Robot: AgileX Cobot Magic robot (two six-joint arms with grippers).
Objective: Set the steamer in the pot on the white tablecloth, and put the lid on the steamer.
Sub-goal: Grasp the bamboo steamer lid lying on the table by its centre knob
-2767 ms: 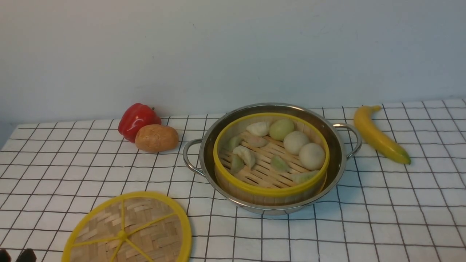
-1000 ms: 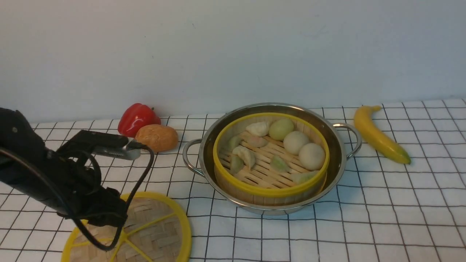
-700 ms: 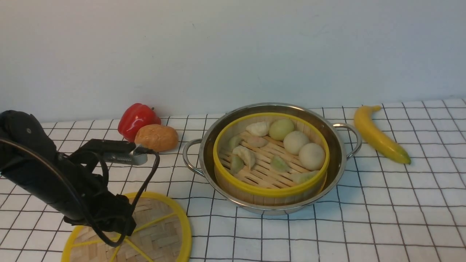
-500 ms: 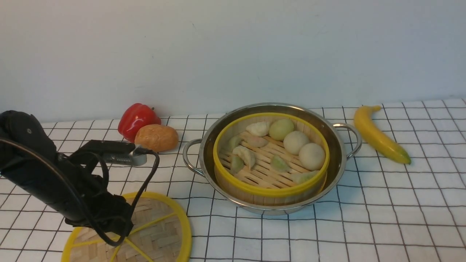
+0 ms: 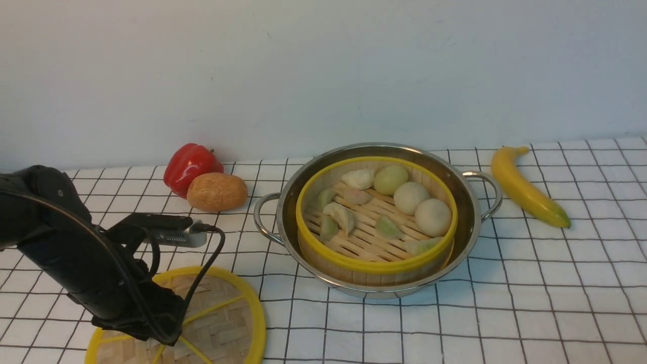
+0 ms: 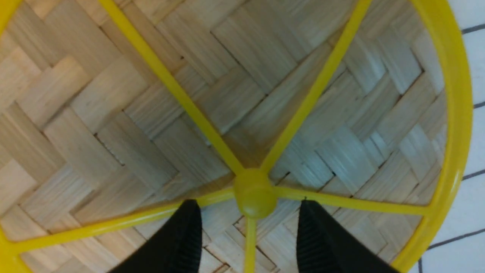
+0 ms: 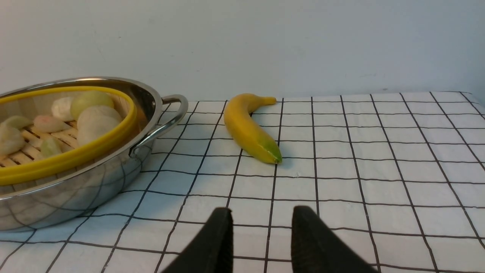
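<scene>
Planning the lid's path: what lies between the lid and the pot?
Only bare white tablecloth, as the front view shows; nothing stands between the lid and the pot.

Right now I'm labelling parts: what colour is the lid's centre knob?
Yellow; the knob of the lid shows best in the left wrist view.

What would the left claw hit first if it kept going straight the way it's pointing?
Most likely the lid: the left claw points down at it, open, its fingers either side of the yellow centre knob. How close it is, I cannot tell.
</scene>
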